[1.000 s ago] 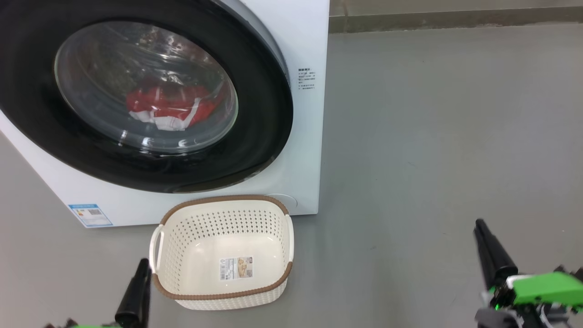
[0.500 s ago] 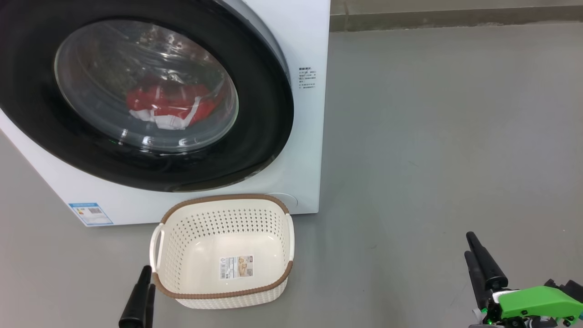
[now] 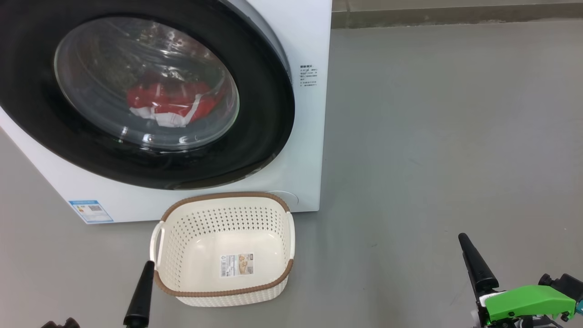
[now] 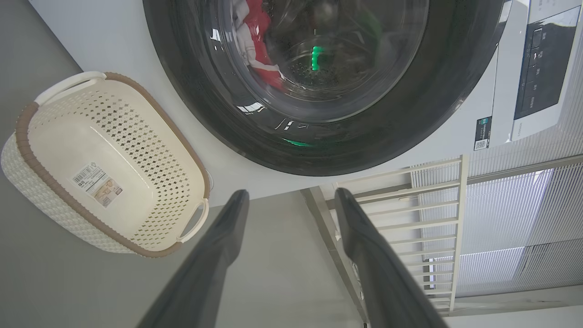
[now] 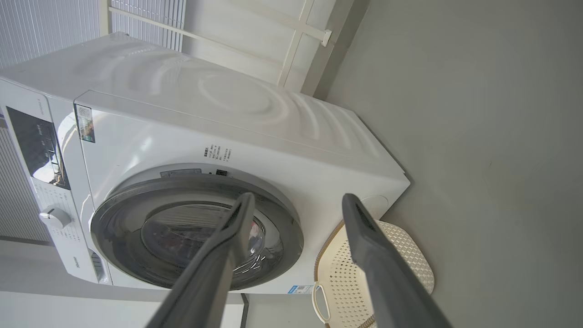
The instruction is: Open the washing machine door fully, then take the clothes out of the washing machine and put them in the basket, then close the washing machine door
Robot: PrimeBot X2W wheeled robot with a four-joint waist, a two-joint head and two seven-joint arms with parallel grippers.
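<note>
The white washing machine (image 3: 309,45) stands at the upper left, and its washing machine door (image 3: 255,136), black-rimmed, sits closed against the front. Through the glass the red and white clothes (image 3: 168,102) lie in the drum. The cream basket (image 3: 223,197) rests on the floor just before the machine, with only a label inside. In the left wrist view my left gripper (image 4: 291,193) is open and empty, beside the basket (image 4: 27,118). My right gripper (image 5: 298,197) is open and empty too, well to the right of the machine. In the head view, one dark finger (image 3: 141,291) rises left of the basket and another finger (image 3: 471,262) at the lower right.
Grey floor (image 3: 432,136) spreads to the right of the machine. A baseboard (image 3: 455,18) runs along the far wall. A white railing (image 4: 437,218) stands beside the machine. The control panel (image 5: 36,146) and a dial (image 5: 54,217) are on the machine's upper front.
Both grippers have gone from half open to fully open. The right gripper has sunk lower and drifted a little left in the head view. The door and basket have stayed put.
</note>
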